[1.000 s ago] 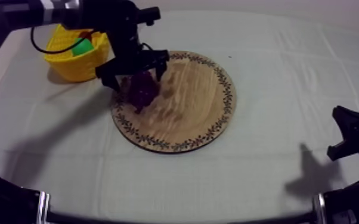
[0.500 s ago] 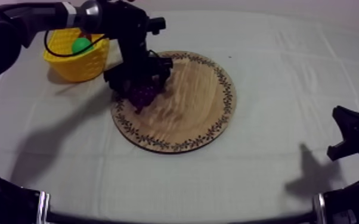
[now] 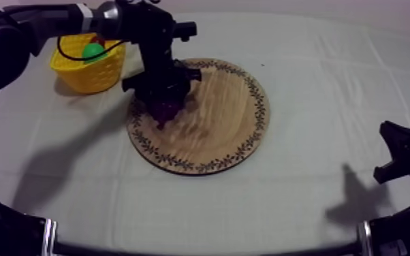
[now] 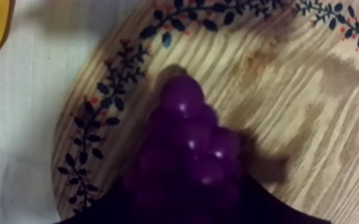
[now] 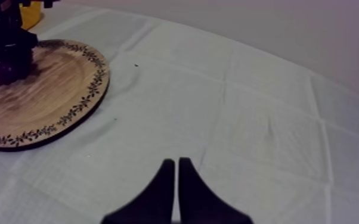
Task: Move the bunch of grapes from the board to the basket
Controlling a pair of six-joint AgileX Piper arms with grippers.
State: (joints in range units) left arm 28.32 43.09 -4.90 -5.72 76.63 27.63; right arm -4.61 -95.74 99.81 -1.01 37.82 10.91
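The left arm reaches in over the tabletop from the far left, and its left claw is down on the left part of the board, right over the grapes. From the arm's own camera the grapes lie on the wood just inside the leafy rim, purple and glossy, with the dark of the claw close against the bunch on both sides; whether it is clamped on them I cannot tell. The basket stands on the cloth just beside the board's far left edge, apart from it, with a green fruit in it. The right claw hangs low at the near right, well away from the board, with its two tips pressed together on nothing.
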